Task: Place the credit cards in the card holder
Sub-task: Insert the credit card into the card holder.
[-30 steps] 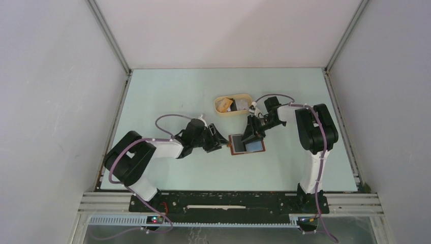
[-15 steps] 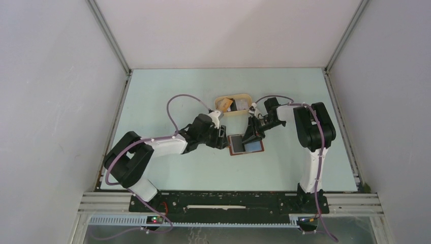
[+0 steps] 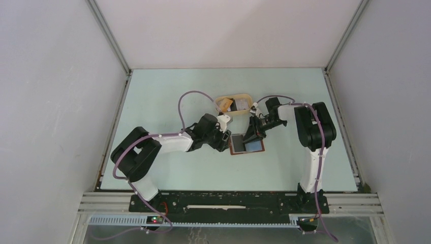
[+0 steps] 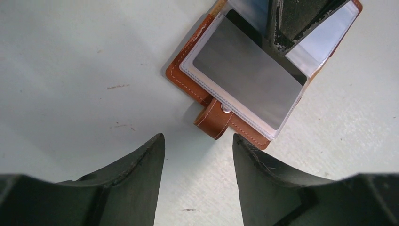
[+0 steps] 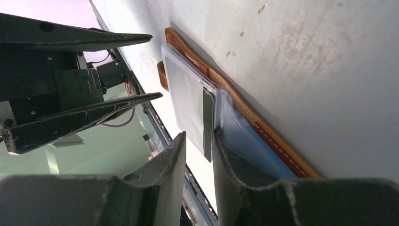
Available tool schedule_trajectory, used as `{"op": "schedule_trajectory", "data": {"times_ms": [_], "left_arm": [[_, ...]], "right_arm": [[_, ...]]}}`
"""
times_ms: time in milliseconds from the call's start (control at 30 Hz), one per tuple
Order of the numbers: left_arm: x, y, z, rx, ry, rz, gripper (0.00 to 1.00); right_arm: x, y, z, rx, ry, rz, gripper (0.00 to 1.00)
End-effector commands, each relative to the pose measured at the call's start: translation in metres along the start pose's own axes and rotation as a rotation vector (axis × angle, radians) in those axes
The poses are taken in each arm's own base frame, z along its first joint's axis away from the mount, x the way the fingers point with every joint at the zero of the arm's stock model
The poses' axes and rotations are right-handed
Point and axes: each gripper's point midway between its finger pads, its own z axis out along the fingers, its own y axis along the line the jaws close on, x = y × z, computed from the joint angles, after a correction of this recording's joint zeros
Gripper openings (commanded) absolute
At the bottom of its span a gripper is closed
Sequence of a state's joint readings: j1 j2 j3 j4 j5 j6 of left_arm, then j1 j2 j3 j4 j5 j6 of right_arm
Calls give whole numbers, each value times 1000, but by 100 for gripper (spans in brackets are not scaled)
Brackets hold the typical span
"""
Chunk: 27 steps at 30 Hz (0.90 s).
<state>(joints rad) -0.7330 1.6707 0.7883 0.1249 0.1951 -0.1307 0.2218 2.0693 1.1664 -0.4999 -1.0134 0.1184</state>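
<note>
The reddish-brown card holder [image 3: 247,145] lies open on the table, its snap strap [image 4: 214,122] pointing at my left gripper [image 4: 197,139]. That gripper [image 3: 223,140] is open and empty, just left of the holder. A grey card [image 4: 247,80] sits in a clear sleeve, and a light blue card [image 5: 254,150] lies in the pocket beneath. My right gripper [image 5: 198,137] is mostly shut, low over the holder's middle [image 3: 251,136]. The sleeve's dark edge [image 5: 207,122] stands between its fingers, against one finger with a gap to the other. More credit cards [image 3: 242,104] lie in the tray.
The tan oval tray [image 3: 233,96] stands just behind the holder, close to both wrists. The left arm's purple cable [image 3: 185,101] arches over the table behind it. White walls enclose the table at left, back and right.
My left arm has swung right and closer to the holder, and its cable has arched higher. The right gripper's jaws have narrowed over the holder. The holder has not shifted.
</note>
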Motion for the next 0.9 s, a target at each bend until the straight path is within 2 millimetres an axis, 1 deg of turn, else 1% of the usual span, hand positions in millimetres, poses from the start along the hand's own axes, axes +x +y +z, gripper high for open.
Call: {"op": "schedule_trajectory", "data": {"times_ms": [0, 67, 200, 267, 400, 467, 533, 600, 700, 767, 867], "left_arm": [[-17, -1, 2, 9, 4, 107, 60], [-20, -2, 4, 15, 10, 133, 60], [-24, -10, 9, 48, 29, 239, 59], [-20, -14, 11, 56, 63, 273, 59], [-25, -24, 16, 67, 61, 354, 57], [-22, -25, 19, 64, 79, 377, 51], [-18, -24, 21, 53, 103, 387, 43], [-15, -25, 21, 46, 110, 395, 30], [-14, -24, 17, 38, 107, 380, 16], [-13, -25, 13, 33, 93, 366, 10], [-17, -30, 4, 40, 41, 339, 7]], "right_arm": [[-8, 3, -4, -18, -11, -15, 35], [-8, 2, -4, -17, -10, -14, 35], [-7, 1, -4, -13, -10, -14, 35], [-7, 2, -5, -12, -11, -16, 35], [-8, 2, -5, -14, -11, -17, 35], [-7, 2, -5, -14, -11, -17, 35], [-8, 1, -5, -13, -11, -17, 35], [-7, 1, -5, -11, -6, -15, 35], [-7, 0, -6, -6, -5, -15, 35], [-8, -1, -6, 1, -7, -18, 35], [-8, -3, -6, 13, -5, -24, 34]]}}
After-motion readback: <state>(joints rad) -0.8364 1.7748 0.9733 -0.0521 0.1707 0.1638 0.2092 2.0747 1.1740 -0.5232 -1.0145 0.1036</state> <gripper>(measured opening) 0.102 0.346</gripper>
